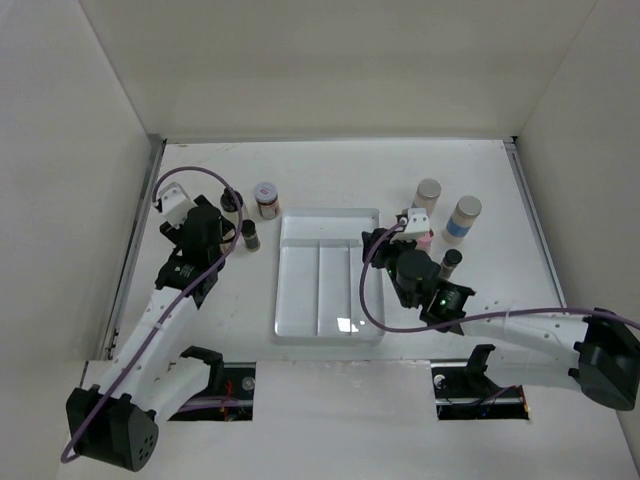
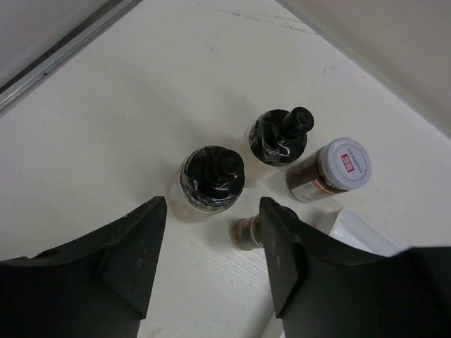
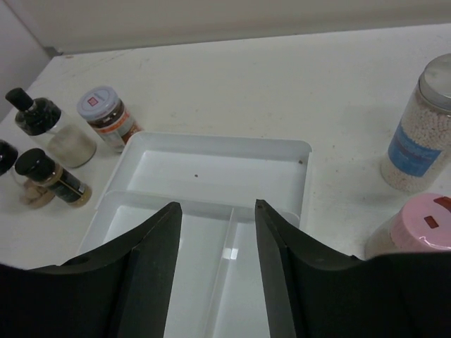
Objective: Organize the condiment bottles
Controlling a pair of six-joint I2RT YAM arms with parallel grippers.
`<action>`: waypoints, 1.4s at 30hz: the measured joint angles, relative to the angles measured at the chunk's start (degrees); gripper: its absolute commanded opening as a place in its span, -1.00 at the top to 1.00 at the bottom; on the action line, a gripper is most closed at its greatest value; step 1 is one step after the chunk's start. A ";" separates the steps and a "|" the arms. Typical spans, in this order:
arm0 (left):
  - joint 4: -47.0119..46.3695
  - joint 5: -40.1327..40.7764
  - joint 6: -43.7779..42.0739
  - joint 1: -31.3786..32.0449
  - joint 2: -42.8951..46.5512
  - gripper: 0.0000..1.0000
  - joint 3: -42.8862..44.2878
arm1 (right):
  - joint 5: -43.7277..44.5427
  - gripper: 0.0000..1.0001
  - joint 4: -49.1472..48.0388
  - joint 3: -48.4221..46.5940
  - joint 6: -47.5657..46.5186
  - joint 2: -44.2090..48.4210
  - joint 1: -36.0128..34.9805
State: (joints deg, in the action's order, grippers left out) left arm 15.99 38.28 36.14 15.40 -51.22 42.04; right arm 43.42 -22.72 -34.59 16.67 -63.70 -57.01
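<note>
**On the table, either side of the tray: condiment bottles standing in two groups**

1. Tray (image 1: 300, 285). White and compartmented, it is lying at the centre of the top view. Every bottle listed below is standing upright on the table outside it.

2. Left group, off the tray's upper-left corner. You are looking at four pieces close together:
   - The black-capped bottle (image 2: 211, 179) is sitting mid-frame in the left wrist view.
   - The narrow-necked bottle (image 2: 278, 137) is standing just above and to the right of it.
   - The red-labelled jar (image 2: 337, 169), with a pale grey lid, is standing further right, nearest the tray.
   - The small dark bottle (image 2: 245, 232) is showing only partly, behind the finger on the right of that frame.

3. Right group, off the tray's upper-right corner:
   - The plain grey-lidded jar (image 1: 429, 193) is standing highest in the top view.
   - The blue-labelled jar (image 1: 463, 217) is standing just to the right of it and a little lower.
   - The pink-lidded jar (image 3: 419, 225) is sitting below those, close beside your right arm's wrist.
   - The dark bottle (image 1: 451, 262) is standing lowest, to the right of that arm.

4. Left claw (image 2: 211, 211). It is hanging released, fingers spread and gripping nothing. The black-capped bottle is sitting just beyond the fingertips, in line with the gap and touching neither finger.

5. Right claw (image 3: 216, 208). It is hanging released and empty over the tray, above a divider between compartments. The pink-lidded jar is sitting at the lower right of that view, apart from the fingers.
</note>
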 measured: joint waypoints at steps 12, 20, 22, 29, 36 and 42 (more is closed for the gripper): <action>-3.30 -0.02 -1.51 2.34 -15.41 -0.56 -0.07 | -3.52 -0.31 -1.31 0.68 0.00 -2.73 0.09; -8.04 3.13 -2.32 2.25 -19.47 -0.51 -0.07 | -4.46 -0.34 -1.36 0.68 -0.02 -5.11 0.09; -8.98 3.69 -2.56 2.25 -20.96 -0.50 -0.07 | -4.50 -0.35 -1.33 0.68 -0.04 -5.57 0.09; -11.10 5.16 -3.23 1.42 -23.91 -0.43 -0.07 | -4.59 -0.36 -1.44 0.68 -0.09 -5.70 0.09; -13.55 5.53 -3.45 -0.37 -26.71 -0.15 -0.07 | -4.66 -0.38 -2.01 0.68 -0.20 -5.70 0.09; -14.86 5.25 -3.78 -1.70 -27.28 0.21 -0.02 | -4.66 -0.38 -2.21 0.68 -0.22 -5.75 0.09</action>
State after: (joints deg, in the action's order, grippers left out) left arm 1.13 43.53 32.36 13.69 -78.50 42.02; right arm 38.76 -24.93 -33.91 16.45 -69.45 -56.93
